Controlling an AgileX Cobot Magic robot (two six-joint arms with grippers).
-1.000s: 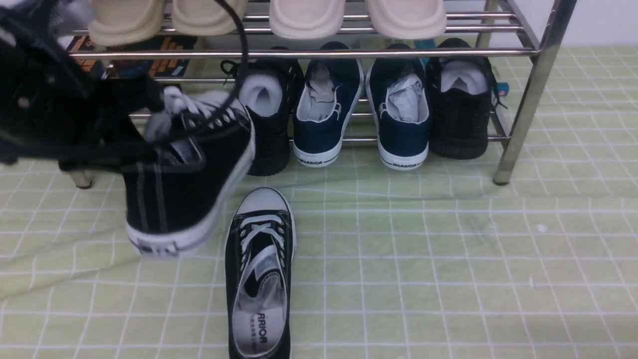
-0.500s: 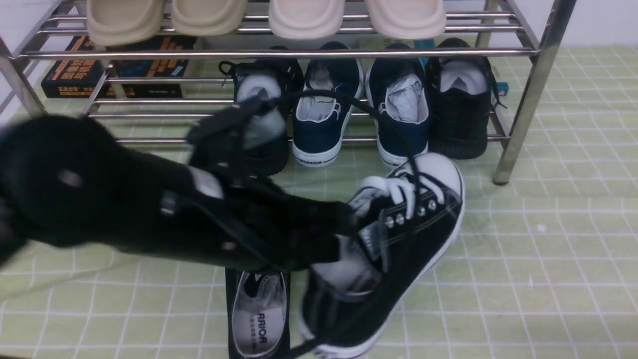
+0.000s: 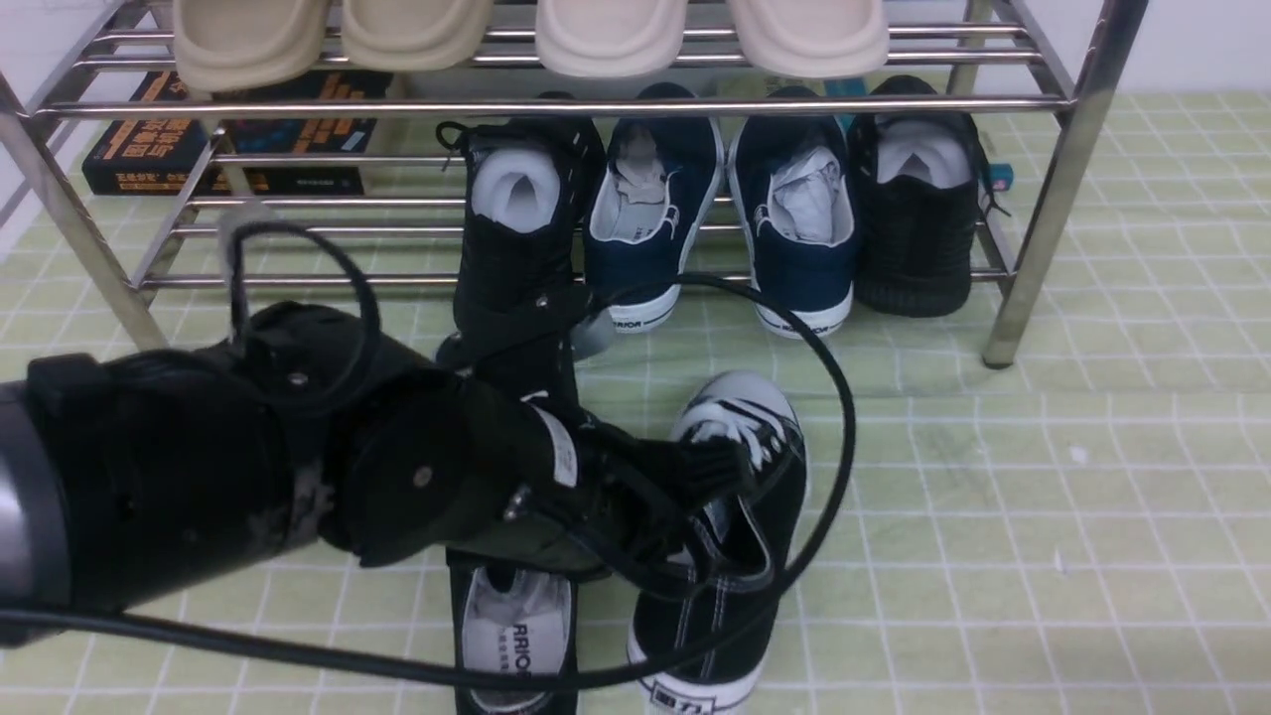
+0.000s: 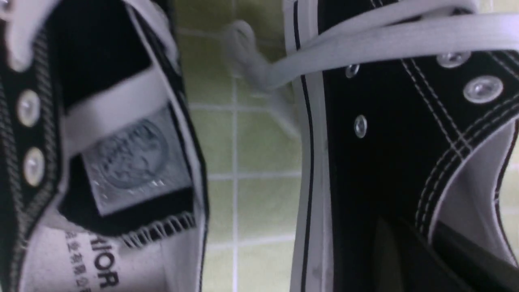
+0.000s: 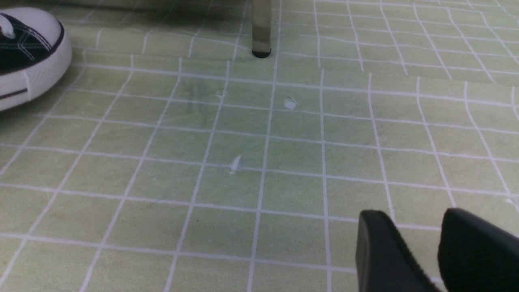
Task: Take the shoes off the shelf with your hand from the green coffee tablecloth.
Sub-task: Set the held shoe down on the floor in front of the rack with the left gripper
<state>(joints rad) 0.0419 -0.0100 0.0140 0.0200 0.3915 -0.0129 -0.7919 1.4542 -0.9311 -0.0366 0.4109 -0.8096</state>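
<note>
Two black canvas shoes with white laces are off the shelf [image 3: 596, 104], on the green tablecloth [image 3: 993, 556]. One shoe [image 3: 516, 636] lies at the front with its WARRIOR insole [image 4: 81, 259] showing. The other shoe [image 3: 740, 556] stands upright right beside it, toe toward the shelf, on or just above the cloth. My left gripper [image 3: 710, 506] is shut on this shoe's side wall [image 4: 385, 142], one finger inside the opening. My right gripper [image 5: 409, 219] hangs open and empty low over the cloth, with that shoe's white toe cap [image 5: 28, 61] far off to one side.
On the lower tier stand two navy sneakers [image 3: 645, 218] [image 3: 804, 228] between two all-black shoes [image 3: 526, 218] [image 3: 914, 199]. Beige slippers [image 3: 606, 35] sit on the top tier and books [image 3: 228, 129] lie behind the shelf. A chrome leg [image 3: 1033, 248] stands at the right.
My left arm has swung the held shoe from the left front of the shelf over to the right and lowered it beside the shoe lying on the cloth.
</note>
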